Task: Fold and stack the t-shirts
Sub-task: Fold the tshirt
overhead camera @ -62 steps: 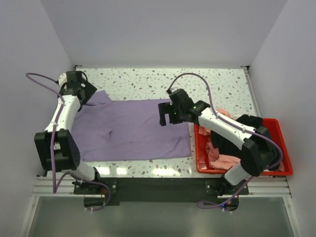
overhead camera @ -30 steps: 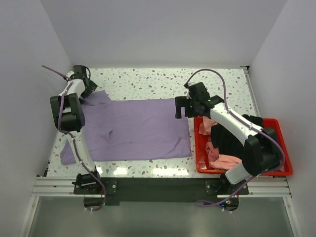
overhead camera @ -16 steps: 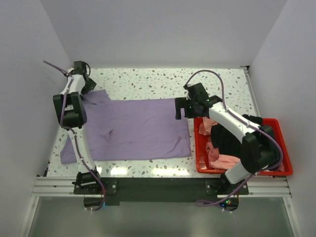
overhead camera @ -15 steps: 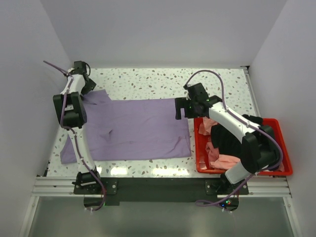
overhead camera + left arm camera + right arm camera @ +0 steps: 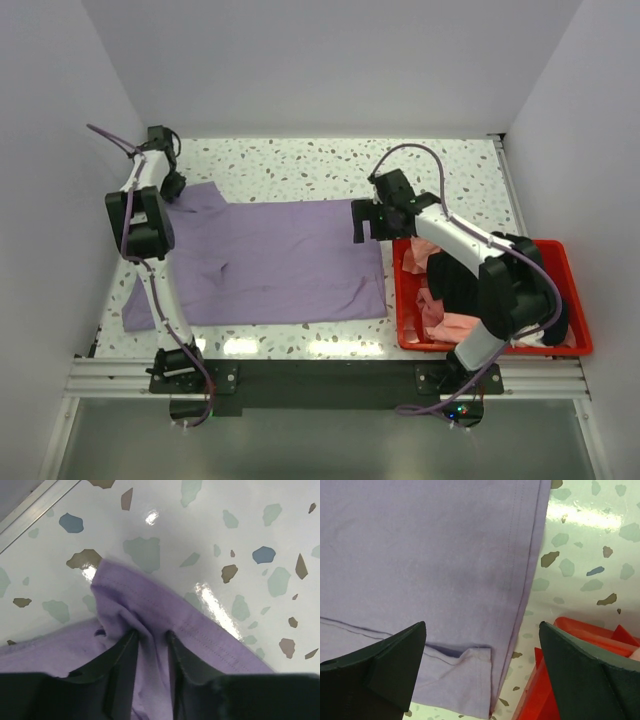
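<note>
The task looks barely begun: no t-shirt is folded and no stack exists. The lavender t-shirt point(image 5: 270, 260) lies spread flat on the desk point(image 5: 300, 165), one hem edge just beside the red bin point(image 5: 402, 320) and the body stretching away from the bin toward the left arm's side. A salmon-pink t-shirt point(image 5: 445, 325) and a black t-shirt point(image 5: 460, 285) lie crumpled together inside the bin, so every fold and all the stacking remain. At the sleeve farthest from the bin, the left gripper point(image 5: 151, 636) has its fingers pressed in on a raised ridge of purple cloth, pinching it. The right gripper point(image 5: 482, 626) stands wide open above the shirt's corner nearest the bin, holding nothing. My judgement is that the first fold is being set up. The lavender cloth is a thin, matte knit. It lies mostly smooth, with shallow creases near the middle, a double line of stitching along the hem, and one small turned-over flap at the corner by the bin. The bin is rigid, glossy plastic with straight walls. The desk top is hard and shiny, white with scattered coloured flecks, and it throws back bright glare.
</note>
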Motion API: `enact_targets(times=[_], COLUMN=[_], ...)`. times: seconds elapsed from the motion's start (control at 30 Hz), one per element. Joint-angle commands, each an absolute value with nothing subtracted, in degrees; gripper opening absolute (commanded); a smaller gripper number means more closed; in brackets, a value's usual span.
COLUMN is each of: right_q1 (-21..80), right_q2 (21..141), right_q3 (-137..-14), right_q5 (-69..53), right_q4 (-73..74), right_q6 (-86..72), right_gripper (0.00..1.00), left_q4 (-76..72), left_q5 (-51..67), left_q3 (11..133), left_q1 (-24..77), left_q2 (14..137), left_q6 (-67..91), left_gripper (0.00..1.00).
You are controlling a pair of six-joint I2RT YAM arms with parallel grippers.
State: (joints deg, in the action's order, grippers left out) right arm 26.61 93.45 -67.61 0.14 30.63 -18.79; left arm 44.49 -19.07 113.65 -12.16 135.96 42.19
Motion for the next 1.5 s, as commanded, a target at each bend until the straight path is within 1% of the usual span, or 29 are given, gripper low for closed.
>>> enact_targets(times=[0.0,0.07,0.1,0.17,0.27,0.3,0.33,0.4,0.43,0.47,0.5,0.57,0.6,0.77,0.8,0.9,1.17,1.4,1.47], right_q1=[26.37,26.37,26.28,26.19,25.93,25.67,25.66,25.40,25.40,25.40,25.23,24.96,24.79,24.08,24.08,23.99,24.00,24.00,24.00], right_q2=[94.92,95.45,95.88,97.73,101.94,103.26,106.49,110.37,112.22,115.89,117.58,120.75,123.11,129.19,129.81,131.92,134.47,135.00,135.17], right_q3=[-70.66,-71.63,-72.50,-74.43,-80.49,-83.81,-85.67,-91.63,-93.84,-95.78,-99.11,-101.94,-104.13,-110.56,-110.74,-111.79,-112.77,-111.71,-111.53], right_q5=[2.37,3.51,4.30,6.23,8.78,11.49,12.64,14.84,15.81,17.13,18.27,18.81,18.98,20.30,20.22,20.21,21.44,21.45,21.79], right_q4=[29.36,29.44,29.10,29.00,29.53,29.62,29.71,31.01,31.46,31.90,32.51,32.52,32.26,33.75,33.40,32.78,32.96,32.08,32.25], right_q6=[-19.34,-19.25,-18.81,-18.72,-18.81,-20.37,-21.26,-23.54,-24.08,-24.52,-25.48,-25.58,-25.66,-25.93,-26.01,-26.54,-27.59,-29.53,-29.71], right_gripper=[0.99,0.99,0.99,0.99,0.99,0.99,0.99,0.98,0.98,0.97,0.96,0.93,0.92,0.89,0.86,0.82,0.75,0.62,0.61], left_q4=[50.10,50.19,49.92,49.14,47.91,47.64,46.94,44.92,41.43,39.48,37.64,34.03,32.71,30.59,30.50,30.32,28.48,28.12,28.12], left_q5=[-14.33,-13.80,-13.10,-11.96,-10.11,-9.85,-9.41,-7.66,-6.78,-5.98,-5.37,-5.62,-5.10,-5.79,-5.80,-6.06,-4.57,-6.59,-6.94], left_q3=[112.76,112.85,112.94,112.94,112.33,112.15,111.71,108.82,107.24,103.31,101.27,96.27,94.94,90.80,90.44,89.47,86.67,84.64,84.46], left_q1=[-12.22,-12.13,-12.13,-12.22,-12.13,-12.13,-12.13,-12.22,-12.13,-12.13,-12.04,-12.04,-12.04,-11.95,-11.95,-11.95,-11.95,-11.95,-12.04], left_q2=[139.57,139.57,139.40,139.13,137.99,136.94,136.24,132.92,131.50,129.83,126.51,123.41,120.70,116.72,116.11,115.84,114.79,112.59,112.06], left_q6=[41.49,41.05,40.87,40.34,39.64,39.64,39.46,39.11,38.33,38.06,37.80,37.88,37.53,35.77,35.68,35.68,35.51,35.86,35.86], left_gripper=[0.30,0.21,0.11,0.00,0.00,0.00,0.00,0.00,0.00,0.00,0.00,0.00,0.00,0.00,0.00,0.00,0.00,0.00,0.00])
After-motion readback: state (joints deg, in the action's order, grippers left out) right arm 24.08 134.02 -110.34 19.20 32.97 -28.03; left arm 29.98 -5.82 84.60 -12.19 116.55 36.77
